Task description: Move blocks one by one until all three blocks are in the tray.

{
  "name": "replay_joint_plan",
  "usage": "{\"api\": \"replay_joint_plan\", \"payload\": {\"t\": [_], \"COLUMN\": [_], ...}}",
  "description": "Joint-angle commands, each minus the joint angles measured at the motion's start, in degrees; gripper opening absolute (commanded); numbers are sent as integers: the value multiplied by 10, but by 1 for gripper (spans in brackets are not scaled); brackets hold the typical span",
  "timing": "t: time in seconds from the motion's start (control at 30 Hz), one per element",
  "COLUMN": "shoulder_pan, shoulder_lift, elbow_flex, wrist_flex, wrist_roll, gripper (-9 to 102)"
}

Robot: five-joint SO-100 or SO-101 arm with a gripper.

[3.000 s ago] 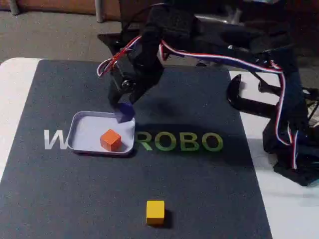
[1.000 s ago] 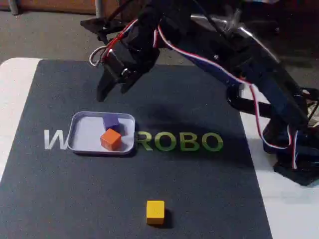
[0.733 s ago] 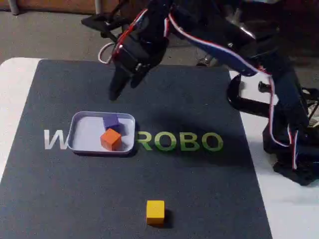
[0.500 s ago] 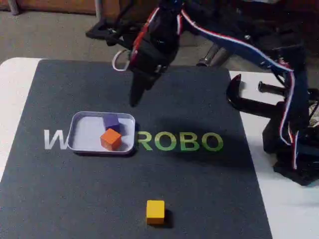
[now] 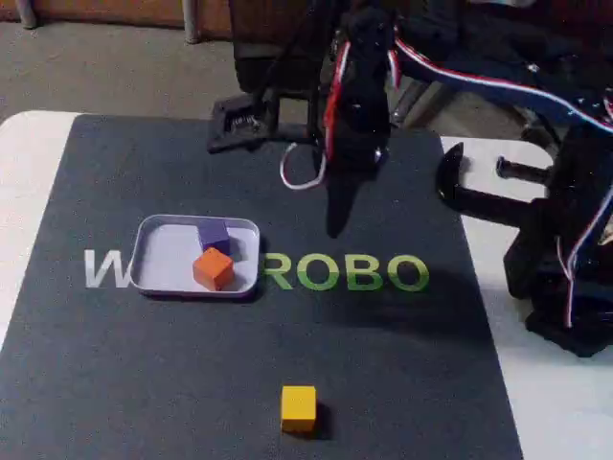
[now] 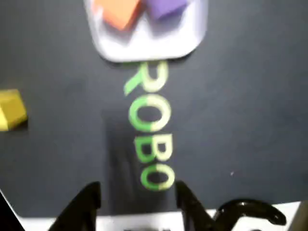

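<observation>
Tool further right, empty.

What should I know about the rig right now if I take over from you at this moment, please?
Claw: open, holding nothing, raised above the dark mat near the green lettering, to the right of the tray in the fixed view.
Tray: holds the orange block and the purple block, close together.
Yellow block: on the mat near the front edge, outside the tray.
Done: two blocks placed. Left: pick up the yellow block and put it in the tray.
</observation>
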Motion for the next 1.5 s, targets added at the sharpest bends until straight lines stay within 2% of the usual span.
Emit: {"api": "replay_joint_plan", "payload": {"t": [0.0,0.27,0.4,0.67,0.93,1.47], "shoulder_pan": [-24,-82,-114,-185,-220,-304], "shoulder_lift": [46,247,310,313,310,236], "elbow_flex": [31,310,388,435,525,493], "wrist_flex": [-22,-175,-185,-222,-326,-361], "wrist_roll": [11,41,61,99,110,175], "gripper": [17,17,17,19,20,21]}}
